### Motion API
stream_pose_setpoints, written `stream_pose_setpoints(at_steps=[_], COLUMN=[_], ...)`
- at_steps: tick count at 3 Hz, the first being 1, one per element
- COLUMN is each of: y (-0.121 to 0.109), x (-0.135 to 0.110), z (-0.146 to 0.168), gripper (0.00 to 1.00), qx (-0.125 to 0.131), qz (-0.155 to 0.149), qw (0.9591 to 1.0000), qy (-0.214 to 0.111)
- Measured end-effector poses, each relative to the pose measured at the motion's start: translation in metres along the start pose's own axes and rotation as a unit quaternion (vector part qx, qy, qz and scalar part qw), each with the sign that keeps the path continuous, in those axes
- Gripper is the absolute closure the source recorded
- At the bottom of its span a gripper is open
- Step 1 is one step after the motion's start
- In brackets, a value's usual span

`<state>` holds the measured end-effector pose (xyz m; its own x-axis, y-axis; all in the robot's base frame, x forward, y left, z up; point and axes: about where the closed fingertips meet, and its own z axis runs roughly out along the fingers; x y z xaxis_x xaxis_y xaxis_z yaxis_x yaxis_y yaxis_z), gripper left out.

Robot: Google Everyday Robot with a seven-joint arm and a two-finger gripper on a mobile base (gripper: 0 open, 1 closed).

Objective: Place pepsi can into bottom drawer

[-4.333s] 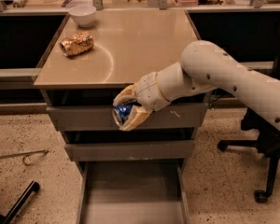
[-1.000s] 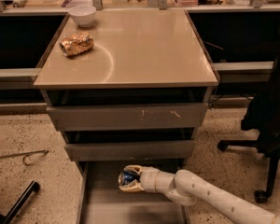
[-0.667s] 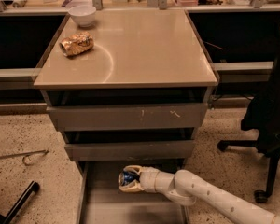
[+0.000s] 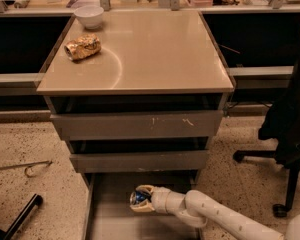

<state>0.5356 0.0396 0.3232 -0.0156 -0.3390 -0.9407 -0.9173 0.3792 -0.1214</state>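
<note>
The bottom drawer [image 4: 110, 219] is pulled out at the foot of the grey cabinet, its flat grey floor showing. My gripper [image 4: 141, 198] reaches in from the lower right and sits low inside the drawer, near its back. It is shut on the blue pepsi can [image 4: 139, 197], which lies on its side between the cream fingers, at or just above the drawer floor.
Two upper drawers [image 4: 137, 125] stand slightly open above. On the cabinet top lie a gold-brown crushed can [image 4: 83, 46] and a white bowl [image 4: 89, 15]. A black office chair [image 4: 290, 129] stands at the right. A metal hook [image 4: 25, 168] and a black bar [image 4: 17, 219] lie on the floor at left.
Since 4.3 s ago the arm has dropped from in front of the upper drawers into the bottom drawer with the can. Over the last second it has moved a little further down.
</note>
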Motion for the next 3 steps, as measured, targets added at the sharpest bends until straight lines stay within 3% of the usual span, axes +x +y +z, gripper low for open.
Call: stream_pose_setpoints(at_steps=[1,2,3], y=[0.008,0.016,0.027], x=[0.067,0.111,0.156], z=[0.017,0.023,0.029], gripper=[1.0,1.0,1.0], qx=[-0.008,-0.008,-0.011], qz=[0.035,0.046,0.057], qw=[0.9977,0.9927,0.9851], qy=[0.057,0.111,0.162])
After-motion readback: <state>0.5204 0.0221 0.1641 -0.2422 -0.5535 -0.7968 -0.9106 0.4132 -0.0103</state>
